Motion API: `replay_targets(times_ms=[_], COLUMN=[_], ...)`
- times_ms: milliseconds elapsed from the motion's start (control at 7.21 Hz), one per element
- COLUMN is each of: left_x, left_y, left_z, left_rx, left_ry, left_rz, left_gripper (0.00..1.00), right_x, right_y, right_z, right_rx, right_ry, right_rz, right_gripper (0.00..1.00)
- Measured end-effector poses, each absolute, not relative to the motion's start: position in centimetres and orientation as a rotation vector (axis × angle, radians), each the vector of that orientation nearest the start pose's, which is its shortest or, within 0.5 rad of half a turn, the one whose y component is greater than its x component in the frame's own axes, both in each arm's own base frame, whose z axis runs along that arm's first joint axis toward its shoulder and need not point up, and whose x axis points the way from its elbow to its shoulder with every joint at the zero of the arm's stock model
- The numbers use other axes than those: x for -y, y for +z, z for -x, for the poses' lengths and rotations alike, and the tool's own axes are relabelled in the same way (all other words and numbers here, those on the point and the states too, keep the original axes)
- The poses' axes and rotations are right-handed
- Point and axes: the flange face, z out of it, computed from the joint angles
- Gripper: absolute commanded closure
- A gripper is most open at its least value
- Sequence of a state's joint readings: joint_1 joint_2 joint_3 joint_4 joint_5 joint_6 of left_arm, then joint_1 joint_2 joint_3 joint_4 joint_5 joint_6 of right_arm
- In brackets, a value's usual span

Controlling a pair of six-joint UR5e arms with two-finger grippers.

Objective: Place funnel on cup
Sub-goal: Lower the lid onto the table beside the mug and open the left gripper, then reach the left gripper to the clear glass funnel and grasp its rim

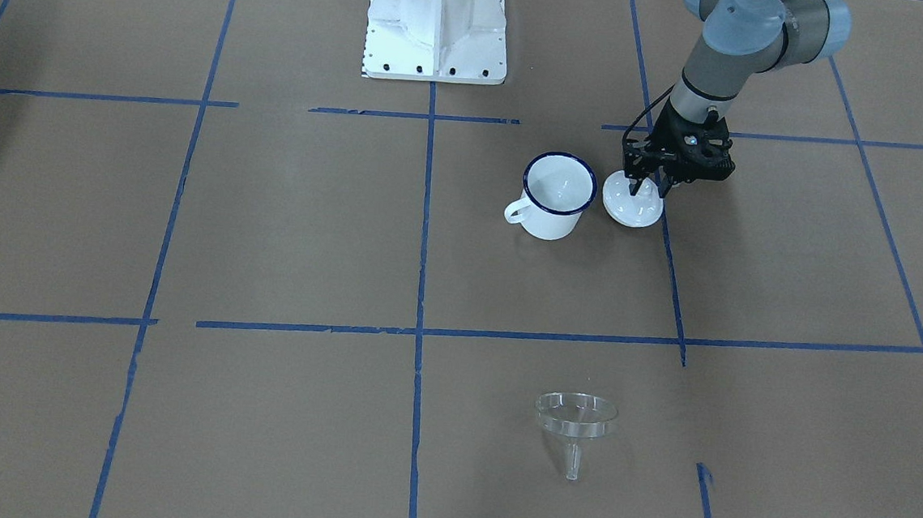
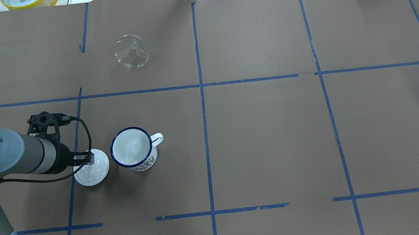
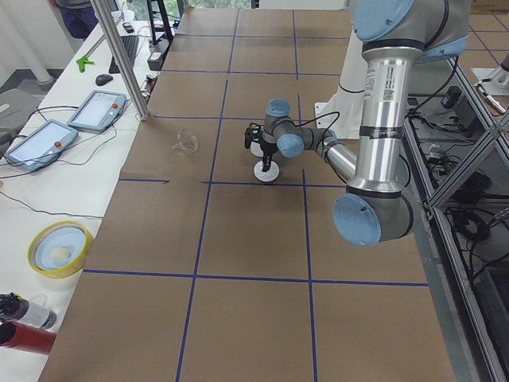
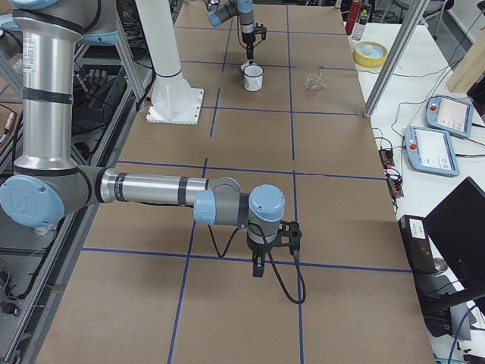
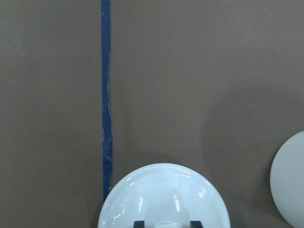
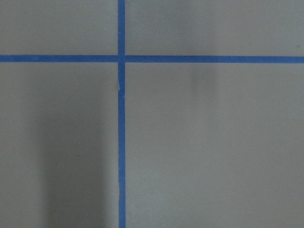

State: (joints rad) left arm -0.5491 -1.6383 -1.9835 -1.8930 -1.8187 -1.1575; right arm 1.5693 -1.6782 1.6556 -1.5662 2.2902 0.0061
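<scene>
– Now, funnel [image 1: 576,420] position?
– Lower centre of the front-facing view. It lies tilted on the brown table [image 1: 268,237], wide rim uppermost and spout towards the bottom edge. Nothing touches it.
– Cup [image 1: 557,194]?
– Upright, mouth open, centre of that view, handle to the view's left. One blue tape line [image 1: 553,336] runs between cup and funnel; the two are well apart.
– Left gripper [image 1: 649,189]?
– Poised over the round white lid [image 1: 634,206], which lies flat on the table just beside the cup, on the view's right. In the left wrist view both dark fingertips [image 5: 139,223] flank the lid's knob [image 5: 166,216] at the bottom edge. The jaws stand narrowly apart with the knob between them; whether they press on it I cannot tell.
– Right gripper [image 4: 259,267]?
– Seen only in the right side view, pointing down over the table near a tape line, well apart from cup and funnel. Its wrist view shows only paper and tape. How wide its jaws stand I cannot tell.
</scene>
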Motion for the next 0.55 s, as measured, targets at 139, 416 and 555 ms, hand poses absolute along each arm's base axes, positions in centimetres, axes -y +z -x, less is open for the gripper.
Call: replay_targets(times_ms=[139, 416, 555], left_x=[36.3, 36.8, 38.1], left_y=[39.9, 38.2, 36.2], left_z=[-38.2, -36.8, -34.8], left_rx=[-0.817, -0.847, -0.884], left_ry=[-0.032, -0.057, -0.136], left_rz=[-0.166, -0.19, -0.208], left_gripper=[0.0, 0.0, 0.0], right_x=[44.5, 44.5, 44.5], right_y=[67.1, 67.0, 67.0], right_z=[-6.7, -6.7, -6.7], right_rx=[0.719, 0.719, 0.719], right_ry=[0.011, 0.011, 0.011], right_rz=[0.02, 0.02, 0.02], right_gripper=[0.0, 0.0, 0.0])
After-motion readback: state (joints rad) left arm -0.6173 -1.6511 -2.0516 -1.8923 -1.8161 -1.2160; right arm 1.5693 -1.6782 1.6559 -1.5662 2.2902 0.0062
